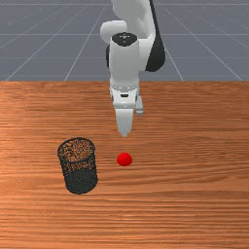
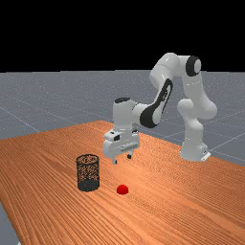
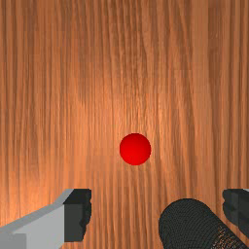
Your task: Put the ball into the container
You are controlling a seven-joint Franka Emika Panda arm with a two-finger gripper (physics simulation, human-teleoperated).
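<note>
My gripper (image 2: 122,159) hangs above the table in the far view, its two fingers apart and nothing held. In the wrist view the gripper (image 3: 156,213) is open, and the red ball (image 3: 135,149) lies just beyond the space between the fingers, well below them. On the wood in the front view, the ball (image 1: 124,159) rests nearer the camera than the hand. The container, a black mesh cylinder (image 1: 79,168), stands upright with its open top upward, to the front view's left of the ball and apart from it.
The orange-brown wooden table (image 1: 194,170) carries the ball and the container. In the far view the container (image 2: 88,173) stands close to the hand, on the picture's left, its rim roughly level with the fingertips in the picture.
</note>
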